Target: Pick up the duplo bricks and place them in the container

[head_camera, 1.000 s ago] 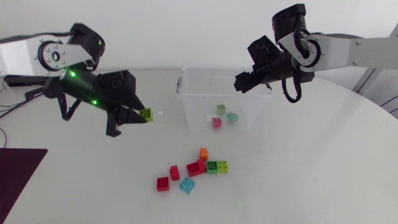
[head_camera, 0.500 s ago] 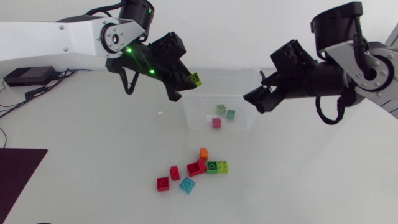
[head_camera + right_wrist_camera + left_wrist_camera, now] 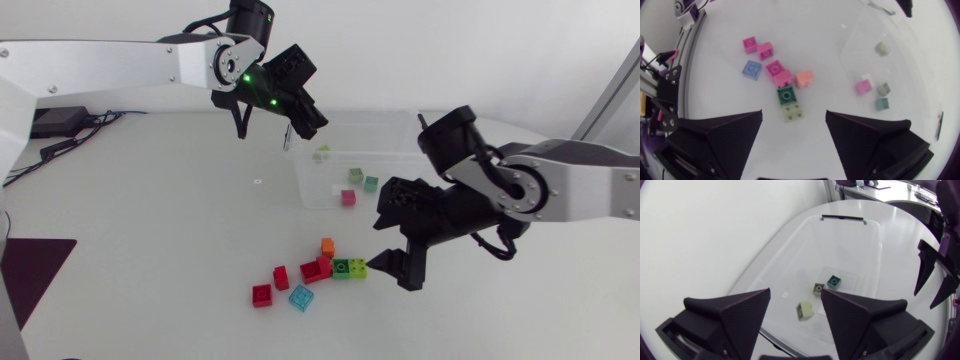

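And left jaws spread over clear plastic container (image 3: 850,250), lime brick (image 3: 805,311) seemingly loose beneath; right jaws spread above studded green brick (image 3: 785,95).

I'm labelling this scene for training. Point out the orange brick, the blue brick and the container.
orange brick (image 3: 327,245), head view, on its top face.
blue brick (image 3: 300,298), head view, on its studded top.
container (image 3: 300,182), head view, on its front wall near the left corner.

text: none legible | labels: none | numbers: none | signs: none
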{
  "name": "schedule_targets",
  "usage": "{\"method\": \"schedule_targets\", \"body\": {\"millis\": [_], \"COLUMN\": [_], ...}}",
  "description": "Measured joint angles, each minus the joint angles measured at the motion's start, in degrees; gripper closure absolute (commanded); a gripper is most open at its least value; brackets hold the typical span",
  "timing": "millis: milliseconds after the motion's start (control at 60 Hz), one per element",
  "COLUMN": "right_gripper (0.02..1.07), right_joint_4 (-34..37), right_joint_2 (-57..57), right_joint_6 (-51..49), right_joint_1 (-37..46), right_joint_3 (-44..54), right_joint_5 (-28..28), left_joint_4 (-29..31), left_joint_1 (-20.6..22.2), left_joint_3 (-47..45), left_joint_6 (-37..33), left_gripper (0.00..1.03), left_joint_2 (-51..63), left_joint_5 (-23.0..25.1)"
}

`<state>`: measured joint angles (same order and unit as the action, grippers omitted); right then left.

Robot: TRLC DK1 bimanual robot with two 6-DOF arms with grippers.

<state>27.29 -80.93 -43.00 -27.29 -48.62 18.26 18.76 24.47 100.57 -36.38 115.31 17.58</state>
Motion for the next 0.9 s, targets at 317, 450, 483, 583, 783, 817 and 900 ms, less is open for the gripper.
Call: {"method": "schedule_targets", "body": {"millis": [317,450,483,583,783,817,900], "right_gripper": [0.16,0.19,0.22,0.35,0.82,0.83,0.83], "right_joint_4": [1.5,1.2,1.0,0.8,0.6,0.4,0.2], "right_joint_2": [-13.1,-16.4,-17.4,-19.9,-22.2,-22.3,-22.4], "right_joint_6": [-5.3,-6.6,-6.8,-6.8,-6.8,-6.8,-6.7], "right_joint_1": [-1.9,-1.9,-1.9,-1.9,-1.9,-1.9,-1.9], "right_joint_3": [-2.3,-4.2,-4.7,-6.2,-7.2,-7.2,-7.2], "right_joint_5": [-0.9,-1.8,-1.8,-1.8,-1.8,-1.8,-1.8], "left_joint_4": [3.0,5.1,5.7,8.8,12.7,12.9,13.4], "left_joint_1": [-3.6,-8.0,-8.8,-9.9,-9.8,-9.6,-7.8], "left_joint_3": [-5.7,-15.0,-18.1,-26.5,-42.4,-44.5,-48.4], "left_joint_6": [0.2,-4.7,-6.3,-10.9,-17.7,-18.3,-19.7], "left_gripper": [0.06,0.06,0.06,0.07,0.08,0.08,0.09], "left_joint_2": [-10.1,-20.9,-23.4,-28.0,-34.5,-35.3,-36.3], "left_joint_5": [1.1,2.3,2.6,2.9,2.9,2.9,1.9]}}
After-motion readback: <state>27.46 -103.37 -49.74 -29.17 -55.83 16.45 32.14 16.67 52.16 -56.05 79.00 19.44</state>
